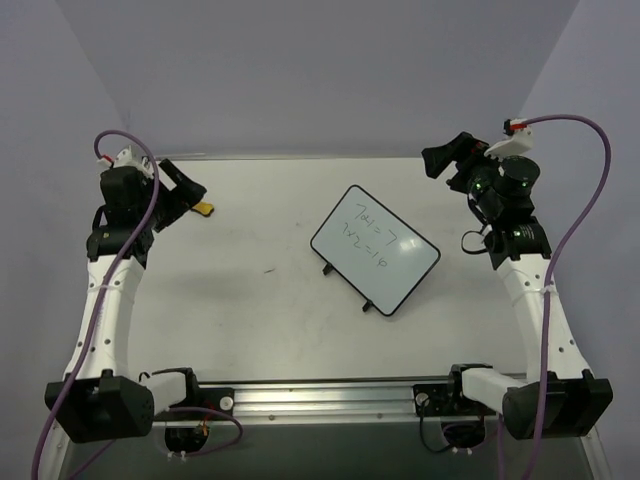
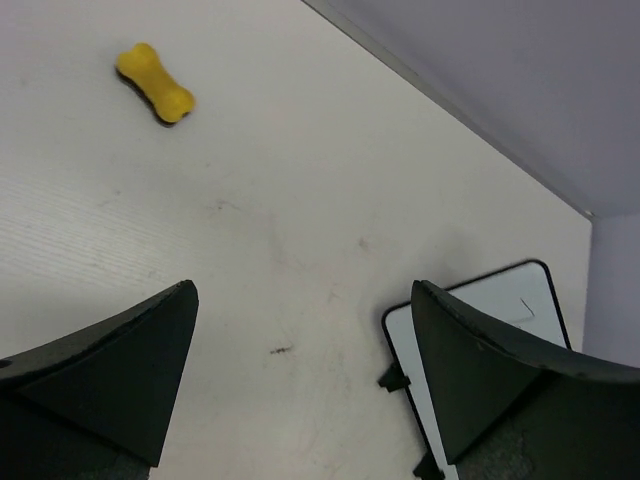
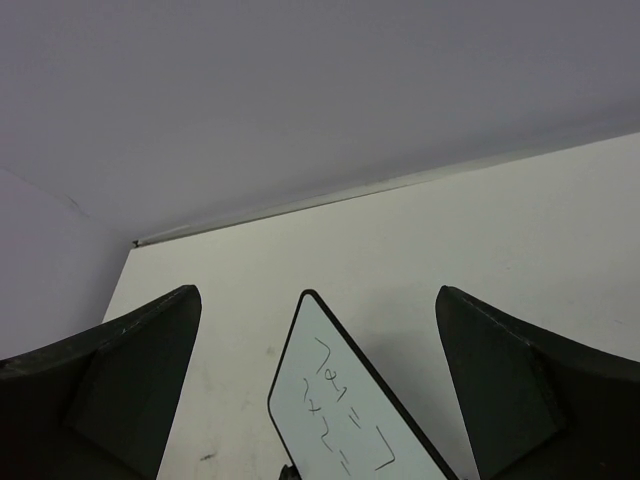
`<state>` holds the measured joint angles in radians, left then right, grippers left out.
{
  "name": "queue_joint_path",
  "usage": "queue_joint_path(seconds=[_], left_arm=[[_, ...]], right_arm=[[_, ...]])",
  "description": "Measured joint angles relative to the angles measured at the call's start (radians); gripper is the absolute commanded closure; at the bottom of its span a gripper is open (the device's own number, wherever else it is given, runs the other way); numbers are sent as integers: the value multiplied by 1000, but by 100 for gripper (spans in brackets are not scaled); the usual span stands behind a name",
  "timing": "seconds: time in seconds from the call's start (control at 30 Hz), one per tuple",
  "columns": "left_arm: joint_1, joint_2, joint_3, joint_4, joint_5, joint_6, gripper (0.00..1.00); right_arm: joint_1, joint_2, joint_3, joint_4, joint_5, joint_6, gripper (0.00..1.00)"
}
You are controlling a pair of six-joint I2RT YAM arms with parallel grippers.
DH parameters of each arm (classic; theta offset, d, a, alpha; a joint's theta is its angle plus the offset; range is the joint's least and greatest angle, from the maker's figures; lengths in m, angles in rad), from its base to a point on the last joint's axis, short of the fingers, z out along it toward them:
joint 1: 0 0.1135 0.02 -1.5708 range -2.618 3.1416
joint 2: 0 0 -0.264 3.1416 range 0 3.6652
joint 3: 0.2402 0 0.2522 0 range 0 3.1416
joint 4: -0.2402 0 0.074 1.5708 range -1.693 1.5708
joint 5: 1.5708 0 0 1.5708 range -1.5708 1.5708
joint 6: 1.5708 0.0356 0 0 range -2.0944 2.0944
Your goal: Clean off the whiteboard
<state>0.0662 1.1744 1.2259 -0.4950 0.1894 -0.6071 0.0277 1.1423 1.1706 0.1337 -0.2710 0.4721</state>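
Note:
The whiteboard [image 1: 375,249] lies flat mid-table, turned diagonally, with dark handwriting on it and small black clips on its near-left edge. It also shows in the right wrist view [image 3: 340,410] and partly in the left wrist view [image 2: 500,300]. A small yellow bone-shaped eraser [image 1: 204,209] lies at the far left, also in the left wrist view [image 2: 155,83]. My left gripper [image 1: 187,190] is open and empty, raised just beside the eraser. My right gripper [image 1: 447,158] is open and empty, raised at the far right, away from the board.
The white table [image 1: 250,320] ends at a metal rail [image 1: 330,395] along the near edge, where both arm bases are bolted. Purple-grey walls close in on the back and sides. A small dark mark [image 1: 268,269] sits on the table left of the board.

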Motion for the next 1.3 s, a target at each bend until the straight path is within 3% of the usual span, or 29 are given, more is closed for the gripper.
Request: queue_joint_path(seconds=[0.17,0.2,0.53,0.83,1.07,1.3], left_arm=[[-23,176,60,-10,-248,-68,0],[-29,221,81,-13,-295,-74,6],[-52,731,483,-97,-605,-123,17],[-104,1054,780,-228,-718,-140,22],[-142,1152,881,-303,-725,-177,26],[-135,1166,887,-340,-729,-229,28]], right_arm=[[9,37,0,-28,1,2,0],[13,41,0,-32,1,2,0],[19,53,0,-57,10,-1,0],[20,54,18,-78,10,-4,0],[20,54,18,-78,10,-6,0],[20,66,18,-78,9,-6,0]])
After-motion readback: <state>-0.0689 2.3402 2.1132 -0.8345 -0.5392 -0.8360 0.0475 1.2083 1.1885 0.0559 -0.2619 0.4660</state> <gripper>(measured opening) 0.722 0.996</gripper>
